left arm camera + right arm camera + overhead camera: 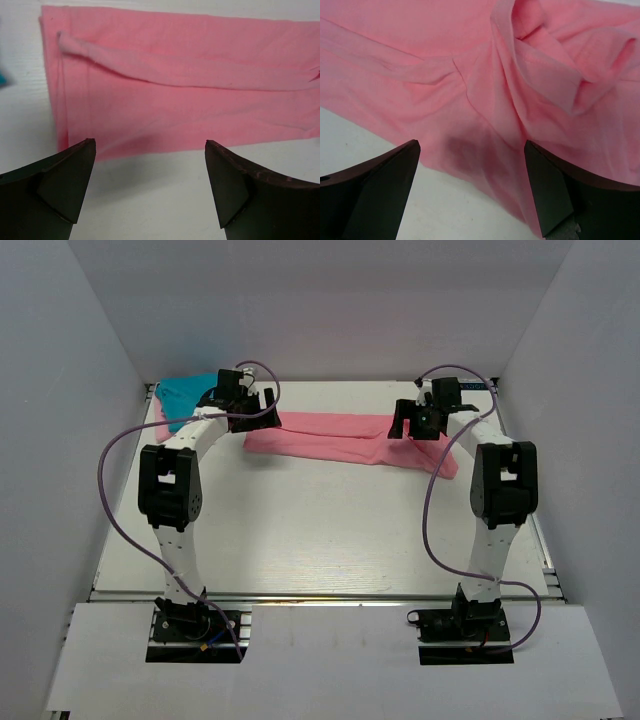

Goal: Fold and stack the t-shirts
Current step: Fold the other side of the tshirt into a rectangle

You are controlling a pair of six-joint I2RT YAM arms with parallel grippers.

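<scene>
Okay, top view first. The salmon-pink shirt [340, 440] lies folded into a long band across the far half of the bench [320, 540]. The teal-blue shirt [185, 392] sits in the far left corner, with a strip of paler pink cloth [161, 422] showing at its near edge. The left gripper [258, 412] hangs over the band's left end and the right gripper [420, 428] over its right end. My read is that the step in hand is the next fold of the band, end toward end.

Left wrist view. The left gripper [150, 185] is spread wide with nothing between its fingers. The band's squared left end lies just ahead of the tips, with bare bench directly beneath them.

Right wrist view. The right gripper [472, 192] is also spread and empty, but it sits over cloth. The shirt runs under and ahead of it, and a bunched sleeve [555, 65] lies rumpled up to the right.

Doing it well, as I judge it:
- Flatten or tuck that sleeve first, or the fold goes lumpy.
- Pinch every layer at the near hem, not just the top one.
- Bring both sides down together and lift evenly, so the band doesn't skew.
</scene>
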